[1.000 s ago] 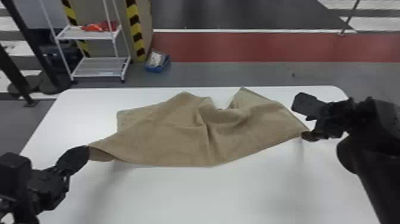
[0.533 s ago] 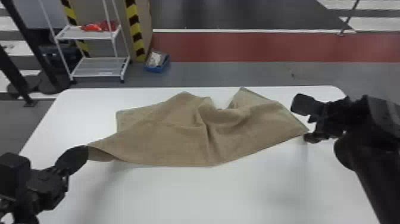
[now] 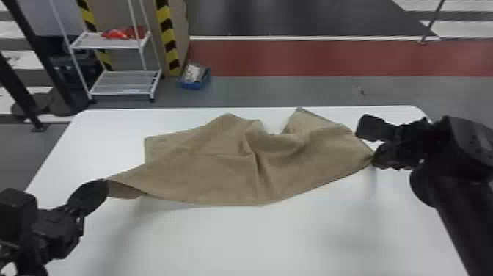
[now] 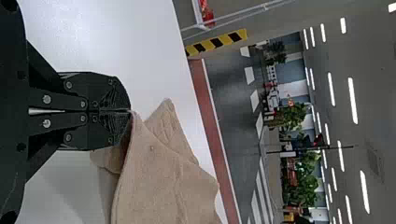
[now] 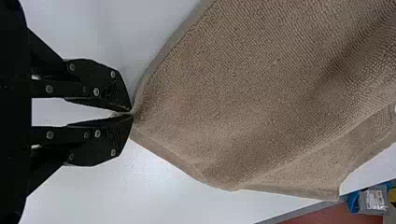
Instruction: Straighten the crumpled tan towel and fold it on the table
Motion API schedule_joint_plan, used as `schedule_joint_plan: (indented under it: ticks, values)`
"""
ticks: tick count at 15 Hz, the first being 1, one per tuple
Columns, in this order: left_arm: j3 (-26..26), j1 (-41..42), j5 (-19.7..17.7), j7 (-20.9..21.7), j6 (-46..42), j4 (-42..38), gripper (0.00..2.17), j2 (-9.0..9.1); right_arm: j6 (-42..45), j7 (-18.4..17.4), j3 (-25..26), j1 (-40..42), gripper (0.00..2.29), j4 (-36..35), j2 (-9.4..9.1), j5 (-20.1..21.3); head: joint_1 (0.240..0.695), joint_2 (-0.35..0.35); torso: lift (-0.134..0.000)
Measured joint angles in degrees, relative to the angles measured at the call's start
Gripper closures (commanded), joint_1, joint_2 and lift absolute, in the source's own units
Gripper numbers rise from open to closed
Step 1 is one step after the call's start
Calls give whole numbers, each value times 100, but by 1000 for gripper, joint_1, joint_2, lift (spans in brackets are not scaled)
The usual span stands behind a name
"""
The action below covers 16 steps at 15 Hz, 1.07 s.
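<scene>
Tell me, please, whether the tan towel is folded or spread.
Mostly spread, not flat: the tan towel stretches wide between the left tool and right tool, creased near its middle.

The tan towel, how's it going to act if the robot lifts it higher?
The tan towel will probably hang floppy, since its middle already sags into folds between the left gripper and right gripper. It is likely light for its size, being thin cloth. The looped, textured weave suggests it shouldn't slip easily from the fingertips.

rough, matt tan cloth towel (image 3: 220,165); smooth white table (image 3: 238,238).
</scene>
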<state>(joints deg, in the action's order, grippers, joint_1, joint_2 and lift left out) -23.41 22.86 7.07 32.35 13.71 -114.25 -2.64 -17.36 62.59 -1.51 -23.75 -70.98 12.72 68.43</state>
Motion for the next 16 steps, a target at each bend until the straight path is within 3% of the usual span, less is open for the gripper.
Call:
schedule_joint_plan:
  ticks: [4, 7, 9, 12, 15, 16]
  values:
    - [-23, -47, 2, 10, -32, 48, 2148, -6, -17, 85, 201, 35, 1322, -45, 56, -241, 695, 8, -123]
    - [-54, -107, 69, 239, -198, 16, 2148, -104, -170, 191, 609, 155, 1325, -563, 84, -788, 695, -1, -123]
    - [-132, -164, 111, 474, -273, -95, 2145, -302, -463, 248, 862, 209, 1322, -1147, 178, -1326, 695, -8, -123]
    - [-223, -277, 223, 904, -526, -173, 2148, -851, -728, 164, 1101, 339, 1322, -1790, 300, -1667, 695, -20, -123]
    - [-374, -338, 317, 1215, -889, -245, 2148, -1352, -999, -286, 1286, 366, 1322, -2001, 403, -1788, 695, -43, -123]
    - [-449, -382, 319, 1293, -909, -323, 2148, -1462, -1070, -459, 1322, 366, 1325, -2059, 420, -1779, 673, -56, -123]
